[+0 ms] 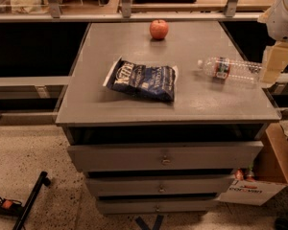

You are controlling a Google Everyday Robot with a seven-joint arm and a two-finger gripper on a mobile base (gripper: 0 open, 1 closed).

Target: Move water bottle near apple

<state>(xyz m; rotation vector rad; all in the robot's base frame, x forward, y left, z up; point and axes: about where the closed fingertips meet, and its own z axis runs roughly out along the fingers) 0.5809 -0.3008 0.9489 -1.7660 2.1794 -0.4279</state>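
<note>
The water bottle (229, 69) lies on its side at the right of the grey cabinet top (192, 104), white cap pointing left, with a red-and-dark label band. The apple (159, 29) stands near the back edge at the middle, well apart from the bottle. My gripper (274, 63) hangs at the right edge of the view, at the bottle's base end and well above it. Its cream-coloured part overlaps the bottle's bottom.
A blue chip bag (143, 79) lies in the middle of the top, between the front edge and the apple. The cabinet has drawers (164, 156) below. A cardboard box (271, 174) stands on the floor to the right. Shelving rails (134, 16) run behind.
</note>
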